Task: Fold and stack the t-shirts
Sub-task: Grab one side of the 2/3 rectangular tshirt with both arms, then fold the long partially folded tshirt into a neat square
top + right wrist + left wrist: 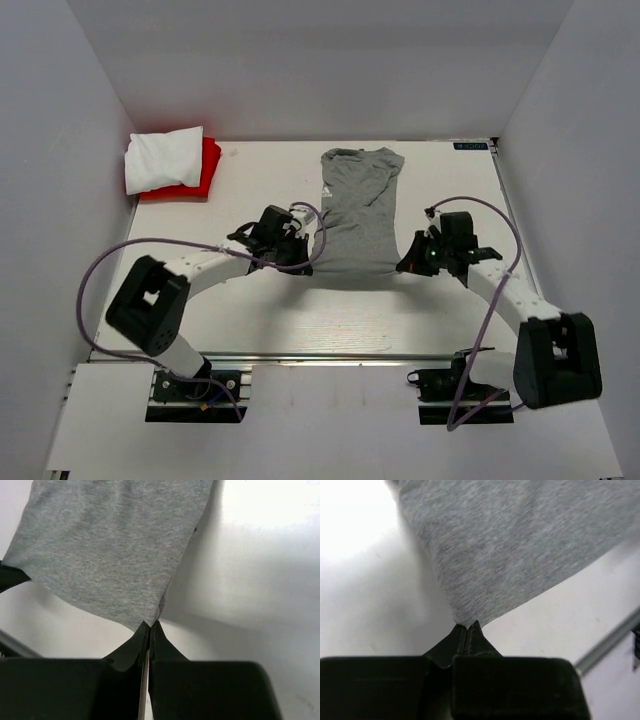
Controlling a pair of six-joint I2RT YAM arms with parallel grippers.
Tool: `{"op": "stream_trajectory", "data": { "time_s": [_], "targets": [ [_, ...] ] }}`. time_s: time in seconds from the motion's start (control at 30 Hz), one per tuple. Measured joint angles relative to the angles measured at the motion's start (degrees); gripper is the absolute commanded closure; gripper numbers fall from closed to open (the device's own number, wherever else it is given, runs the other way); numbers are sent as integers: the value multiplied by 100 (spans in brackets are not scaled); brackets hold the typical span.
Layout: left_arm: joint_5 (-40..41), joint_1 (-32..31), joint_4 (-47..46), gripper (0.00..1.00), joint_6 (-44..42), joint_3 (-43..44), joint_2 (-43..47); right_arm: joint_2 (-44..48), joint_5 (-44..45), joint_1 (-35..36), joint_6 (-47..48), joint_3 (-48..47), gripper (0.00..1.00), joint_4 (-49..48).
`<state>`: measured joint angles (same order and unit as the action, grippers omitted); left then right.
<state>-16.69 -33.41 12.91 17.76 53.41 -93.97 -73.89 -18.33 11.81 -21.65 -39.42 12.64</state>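
The heather-grey t-shirt point(358, 215) lies lengthwise in the middle of the table, sleeves folded in, neck with a small white mark at the far end. My left gripper point(307, 262) is shut on its near left hem corner point(470, 611). My right gripper point(405, 264) is shut on its near right hem corner point(145, 612). Both corners are lifted a little off the table. The white t-shirt point(163, 159) lies folded on top of the folded red t-shirt point(208, 171) at the far left corner.
White walls stand on the left, back and right of the table point(300, 320). A metal rail point(300, 355) runs along the near edge by the arm bases. Purple cables loop over both arms.
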Motion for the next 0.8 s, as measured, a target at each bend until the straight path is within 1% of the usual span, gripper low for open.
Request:
{"op": "stream_trajectory", "data": {
  "time_s": [0.1, 0.2, 0.3, 0.4, 0.5, 0.6, 0.8],
  "targets": [
    [-120, -153, 225, 100, 177, -407, 769, 691, -101, 24, 0, 350, 100, 354],
    [-326, -317, 575, 100, 308, -632, 1447, 1362, -227, 31, -24, 697, 100, 885],
    [-595, -422, 772, 100, 404, -656, 1895, 2000, -514, 33, -66, 857, 100, 1443],
    [-741, -511, 979, 100, 479, -640, 2072, 2249, -654, 33, -76, 857, 100, 1611],
    [-708, -573, 1257, 100, 560, -581, 2074, 2365, -669, 33, -70, 785, 100, 1836],
    [-573, -581, 1458, 100, 662, -374, 2074, 2306, -579, 35, -61, 459, 100, 2004],
    [133, -531, 1657, 100, 756, 656, 1943, 1759, -302, 31, -35, -623, 100, 1893]
  ]
}}
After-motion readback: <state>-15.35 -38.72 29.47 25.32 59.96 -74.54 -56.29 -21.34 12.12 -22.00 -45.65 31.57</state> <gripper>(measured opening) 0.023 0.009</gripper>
